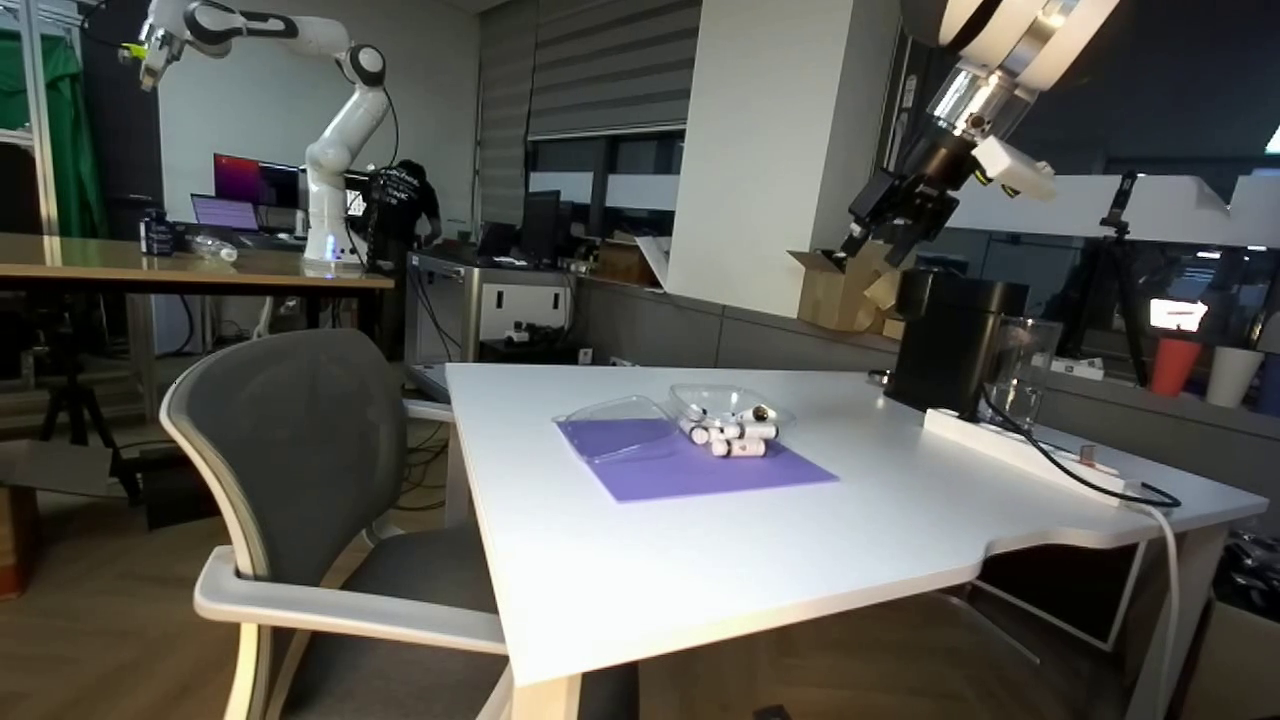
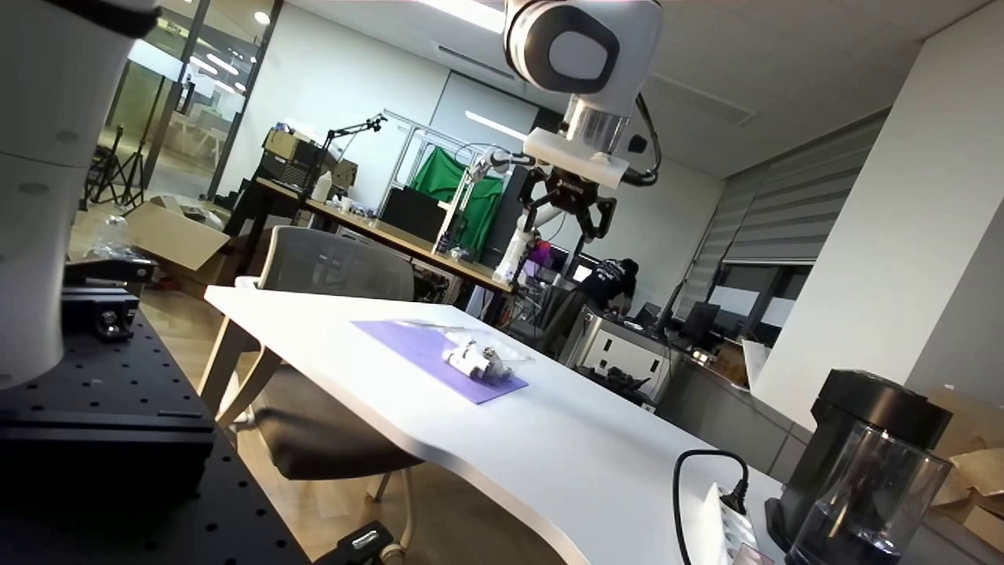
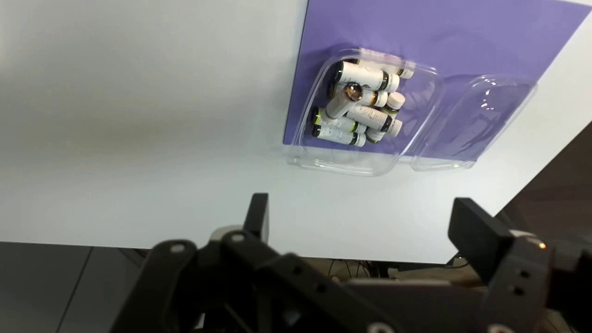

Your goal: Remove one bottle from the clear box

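Observation:
The clear box sits open, partly on the purple mat; it also shows in both exterior views. Several small white-labelled bottles are heaped at one end of it, mostly lying. One bottle with a brown glass end lies tilted on top. One bottle overlaps the box's rim; I cannot tell whether it is inside or beside the box. My gripper is open and empty, its fingers wide apart. It hangs high above the table, apart from the box, in both exterior views.
The box's clear lid lies open beside it. The purple mat is flat on the white table. A black machine with a clear tank and a white power strip with a cord stand on the table. A chair stands alongside.

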{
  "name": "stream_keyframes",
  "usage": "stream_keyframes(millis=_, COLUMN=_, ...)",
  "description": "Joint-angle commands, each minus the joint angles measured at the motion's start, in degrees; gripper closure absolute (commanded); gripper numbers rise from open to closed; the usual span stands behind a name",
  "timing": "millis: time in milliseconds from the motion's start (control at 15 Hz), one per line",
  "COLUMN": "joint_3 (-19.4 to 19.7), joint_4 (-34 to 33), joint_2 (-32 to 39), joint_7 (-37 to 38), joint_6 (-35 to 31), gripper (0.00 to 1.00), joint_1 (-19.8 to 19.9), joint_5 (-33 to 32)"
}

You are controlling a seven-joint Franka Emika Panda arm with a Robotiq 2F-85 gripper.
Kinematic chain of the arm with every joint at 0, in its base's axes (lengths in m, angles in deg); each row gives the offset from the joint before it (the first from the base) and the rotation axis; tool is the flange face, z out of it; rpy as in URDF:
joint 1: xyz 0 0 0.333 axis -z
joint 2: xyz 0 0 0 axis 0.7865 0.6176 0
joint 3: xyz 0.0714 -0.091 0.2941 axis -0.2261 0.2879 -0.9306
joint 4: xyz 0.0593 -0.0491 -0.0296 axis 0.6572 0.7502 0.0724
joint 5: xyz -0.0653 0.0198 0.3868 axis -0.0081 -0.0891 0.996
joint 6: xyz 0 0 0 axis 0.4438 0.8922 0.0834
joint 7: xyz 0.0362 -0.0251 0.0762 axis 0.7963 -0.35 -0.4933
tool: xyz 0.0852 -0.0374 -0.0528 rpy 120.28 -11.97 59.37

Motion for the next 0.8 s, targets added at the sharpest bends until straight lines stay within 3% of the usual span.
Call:
stream_keyframes(millis=0, joint_3=0.0, joint_4=-0.6, joint_2=1.1, joint_7=0.0, joint_6=-0.1, gripper=0.0, joint_1=-0.1, joint_5=0.2)
stream_keyframes(millis=733, joint_3=0.2, joint_4=-1.5, joint_2=1.5, joint_7=0.0, joint_6=-0.1, gripper=0.0, joint_1=-0.1, joint_5=0.2)
